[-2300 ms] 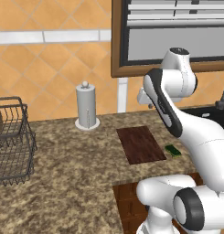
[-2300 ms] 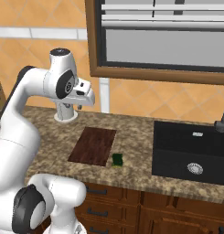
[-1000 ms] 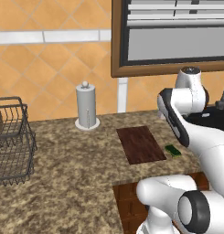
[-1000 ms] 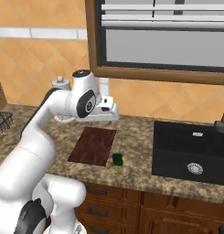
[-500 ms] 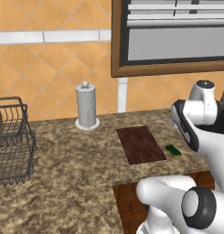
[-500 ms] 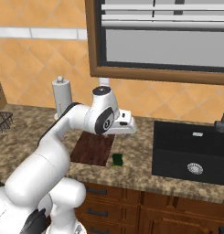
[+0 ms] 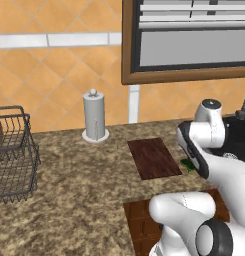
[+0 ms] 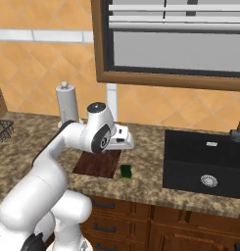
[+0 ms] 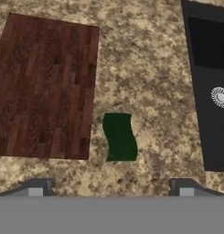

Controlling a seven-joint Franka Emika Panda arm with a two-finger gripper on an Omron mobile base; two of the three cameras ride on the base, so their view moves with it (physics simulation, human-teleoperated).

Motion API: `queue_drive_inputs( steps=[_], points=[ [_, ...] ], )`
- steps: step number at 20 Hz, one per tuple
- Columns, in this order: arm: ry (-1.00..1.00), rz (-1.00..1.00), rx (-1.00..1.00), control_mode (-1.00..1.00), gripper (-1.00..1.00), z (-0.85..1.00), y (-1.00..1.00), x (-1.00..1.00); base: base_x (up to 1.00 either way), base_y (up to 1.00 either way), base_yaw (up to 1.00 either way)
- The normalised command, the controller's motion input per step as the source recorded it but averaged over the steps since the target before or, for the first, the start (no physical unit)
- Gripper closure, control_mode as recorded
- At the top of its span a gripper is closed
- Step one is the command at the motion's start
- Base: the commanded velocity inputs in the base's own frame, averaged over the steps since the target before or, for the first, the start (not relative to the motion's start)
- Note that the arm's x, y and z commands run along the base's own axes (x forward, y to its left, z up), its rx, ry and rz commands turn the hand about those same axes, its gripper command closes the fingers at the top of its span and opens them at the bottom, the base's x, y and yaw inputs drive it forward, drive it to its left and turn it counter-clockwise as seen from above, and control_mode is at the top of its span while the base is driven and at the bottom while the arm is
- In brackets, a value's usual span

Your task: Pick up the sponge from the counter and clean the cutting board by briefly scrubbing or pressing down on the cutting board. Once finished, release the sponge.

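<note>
The dark green sponge lies flat on the speckled granite counter, just off the right edge of the reddish-brown cutting board. My gripper hangs above the sponge, open, its fingertips set wide apart with nothing between them. In the right base view the gripper hovers over the board's right edge, above the sponge. In the left base view the sponge peeks out behind my arm, beside the board.
A black sink is set into the counter right of the sponge, also seen as the sink in the hand view. A paper towel holder stands at the wall, and a wire basket at the far left.
The arm has swung right and downward, carrying the hand from near the paper towel holder across the cutting board to above the sponge. Sponge and board have not moved.
</note>
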Motion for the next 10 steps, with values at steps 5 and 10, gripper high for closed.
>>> queue_drive_inputs(
  steps=[5,10],
  points=[
    [0.12,0.02,0.03,-1.0,-1.0,-0.43,-0.61,0.3,0.0,0.0,0.0],
    [0.13,0.0,0.1,-1.0,-1.0,-0.5,-0.24,0.11,0.0,0.0,0.0]
  ],
)
